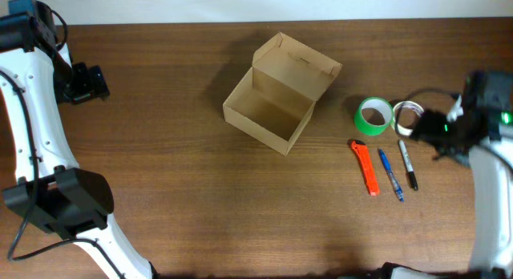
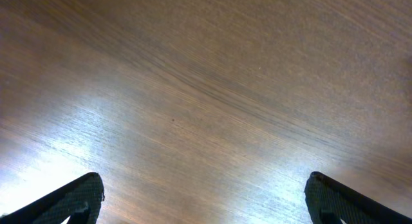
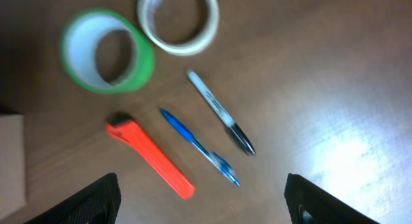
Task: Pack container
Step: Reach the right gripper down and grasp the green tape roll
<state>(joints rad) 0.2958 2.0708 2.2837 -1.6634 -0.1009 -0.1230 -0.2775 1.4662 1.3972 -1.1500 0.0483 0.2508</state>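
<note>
I am holding my left tool point(image 2: 206, 199) and right tool point(image 3: 203, 199) released and empty, while the open tan cardboard box point(image 1: 276, 99) is sitting unfilled mid-worktop, the green tape roll point(image 1: 374, 117) lying unpacked toward the right edge.

A brown wooden counter point(image 1: 176, 191) carries an open tan cardboard container point(image 1: 272, 111); to its right lie a green tape roll point(image 1: 373, 116), clear tape roll point(image 3: 178, 21), orange cutter point(image 1: 365, 167), blue pen point(image 1: 390, 175) and black marker point(image 1: 408, 164).
</note>
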